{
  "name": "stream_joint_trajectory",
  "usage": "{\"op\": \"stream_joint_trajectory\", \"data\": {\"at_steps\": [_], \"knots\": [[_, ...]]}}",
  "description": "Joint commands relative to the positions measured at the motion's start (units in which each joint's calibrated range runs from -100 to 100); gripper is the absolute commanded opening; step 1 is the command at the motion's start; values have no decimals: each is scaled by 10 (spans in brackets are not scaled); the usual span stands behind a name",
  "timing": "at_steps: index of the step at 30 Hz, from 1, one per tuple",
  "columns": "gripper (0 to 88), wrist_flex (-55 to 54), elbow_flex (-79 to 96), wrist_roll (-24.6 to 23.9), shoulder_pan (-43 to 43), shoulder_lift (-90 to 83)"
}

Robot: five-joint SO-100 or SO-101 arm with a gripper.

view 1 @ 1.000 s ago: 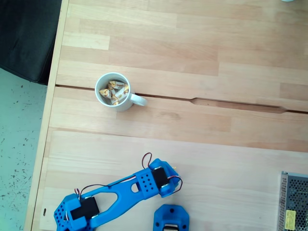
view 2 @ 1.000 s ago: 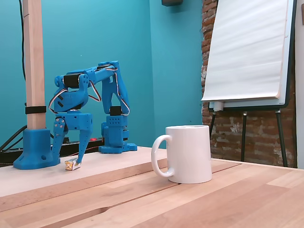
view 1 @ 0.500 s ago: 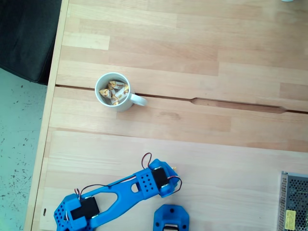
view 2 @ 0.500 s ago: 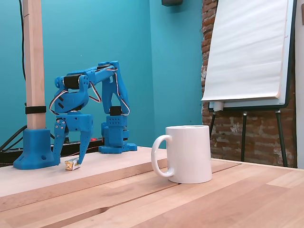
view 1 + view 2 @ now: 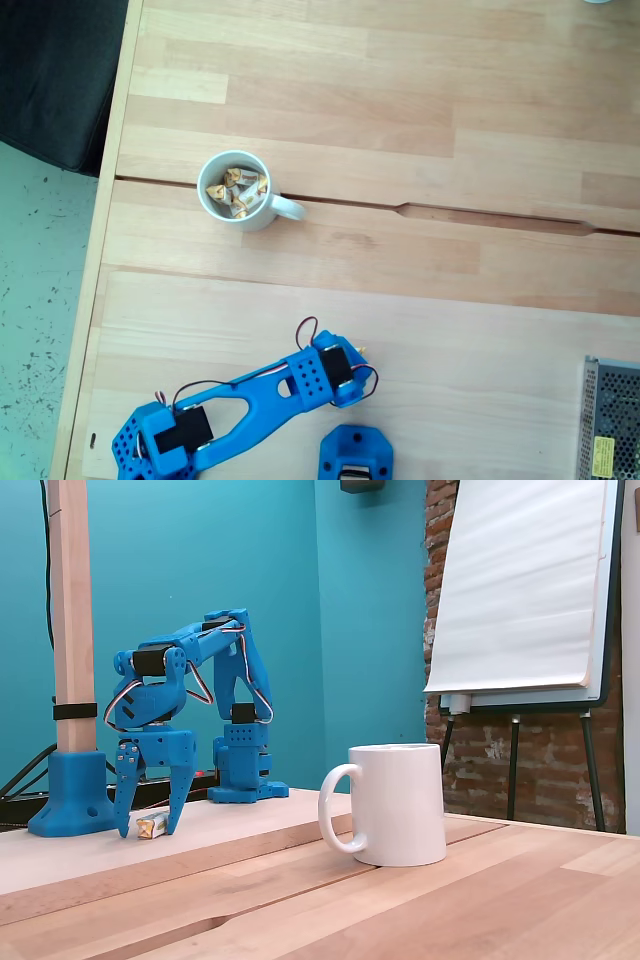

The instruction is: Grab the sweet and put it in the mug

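Two fixed views of a light wooden table w/ a blue robot arm. In a fixed view from the side, the arm [image 5: 190, 680] folds over and points its gripper [image 5: 148, 828] straight down at the table [image 5: 480, 900], near the left of the picture. The two blue fingers [image 5: 178, 800] are spread apart, not clamped, w/ tips at or just above the wood. The sweet [image 5: 151, 825], a small pale candy w/ a golden end, lies on the table between the fingertips; whether either finger touches it can't be told. A wooden post in a blue foot [image 5: 68, 800] stands just left of the gripper.

The mug [image 5: 395, 803], white w/ its handle facing left in this side view, stands upright well apart from the gripper, nearer the camera. Behind it, a flipchart easel [image 5: 520, 590] against a brick wall.

In a fixed view from above, the mug [image 5: 215, 200] sits toward the upper left w/ its handle to the right, and holds several wrapped sweets [image 5: 238, 190]. The arm [image 5: 260, 395] lies along the bottom edge; a tiny golden bit shows at its right end, approx where the gripper is. A metal mesh box [image 5: 610, 420] is at bottom right
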Motion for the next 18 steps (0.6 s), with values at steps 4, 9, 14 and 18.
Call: {"op": "stream_joint_trajectory", "data": {"at_steps": [4,9,14,18], "knots": [[37,3,-11,-1,-1,-7],[0,3,-11,1,-1,-7],[0,5,-23,4,-2,-34],[0,32,-46,3,-37,-152]]}}
